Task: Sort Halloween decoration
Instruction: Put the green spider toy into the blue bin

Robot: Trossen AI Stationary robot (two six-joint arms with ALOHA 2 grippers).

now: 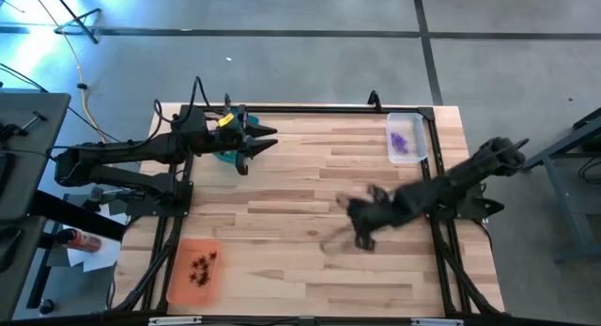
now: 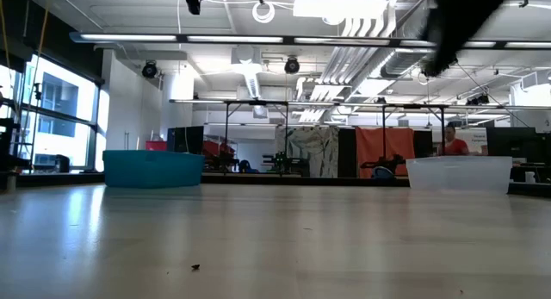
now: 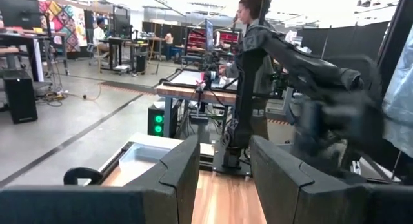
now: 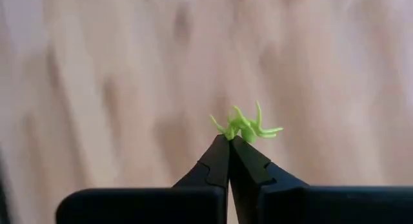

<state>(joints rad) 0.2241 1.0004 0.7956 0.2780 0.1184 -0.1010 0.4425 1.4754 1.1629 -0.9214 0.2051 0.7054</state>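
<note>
**Green spider pinched, tray still to reach**

Now the right gripper (image 4: 229, 141) has its fingers pressed together on a lime green spider (image 4: 246, 128), the little legs sticking out just past the tips at the middle of the right wrist view. In the high view that gripper (image 1: 362, 234) sits right of centre over bare table (image 1: 282, 190), its outline smeared as if in motion.

The left gripper (image 1: 266, 138) waits at upper left, over the teal tray (image 1: 226, 157), fingers (image 3: 182, 169) partly apart and, as far as the left wrist view shows, holding nothing.

Sorted pieces lie in two trays: purple ones (image 1: 401, 142) in the clear tray (image 1: 422, 138) at upper right, dark ones (image 1: 202, 266) in the orange tray (image 1: 183, 279) at lower left. One dark speck (image 2: 195, 267) lies loose on the table in the low view, lower left of centre.

Judging by this, the step in hand is carrying a green piece after pickup. Since purple and dark each have a tray, the teal one at upper left looks like the likely home for green, though its contents are hidden. The next move calls for a long carry leftward without loosening the pinch, and care around the left arm parked above that tray.
</note>
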